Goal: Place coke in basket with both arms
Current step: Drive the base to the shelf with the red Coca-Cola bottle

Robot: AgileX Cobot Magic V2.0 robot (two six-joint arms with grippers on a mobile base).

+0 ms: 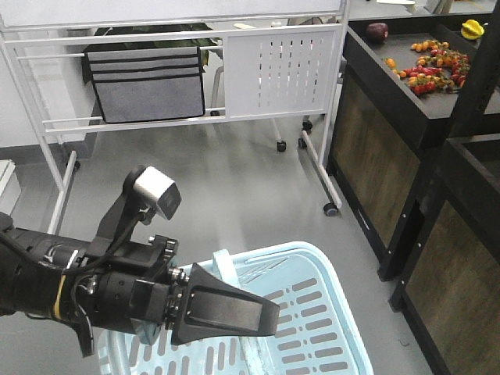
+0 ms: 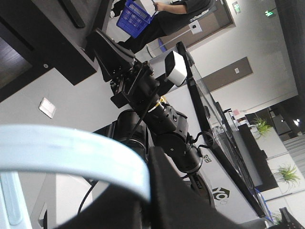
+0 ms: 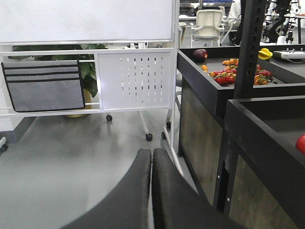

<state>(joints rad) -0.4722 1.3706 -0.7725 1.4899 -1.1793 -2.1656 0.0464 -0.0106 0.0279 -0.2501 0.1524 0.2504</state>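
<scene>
The coke is out of view. The light blue basket [image 1: 312, 305] hangs low at the front, its flat handle [image 1: 224, 269] rising behind my left arm. In the left wrist view that handle [image 2: 71, 148] runs as a pale blue band into my left gripper [image 2: 148, 188], which is shut on it. My left gripper is a black wedge with a silver-grey camera [image 1: 156, 194] on a bracket, and it hovers over the basket's near rim. My right gripper's fingers [image 3: 140, 167] are pressed together with nothing between them. The left wrist view also shows this right gripper [image 2: 102, 45].
A black produce shelf [image 1: 391, 94] with small red and orange fruit [image 1: 433, 66] stands on the right. Something red [image 3: 301, 143] shows on a lower shelf at the frame edge. A wheeled whiteboard stand [image 1: 281, 70] with a grey pouch [image 1: 144, 82] stands behind. Grey floor [image 1: 234, 187] lies between.
</scene>
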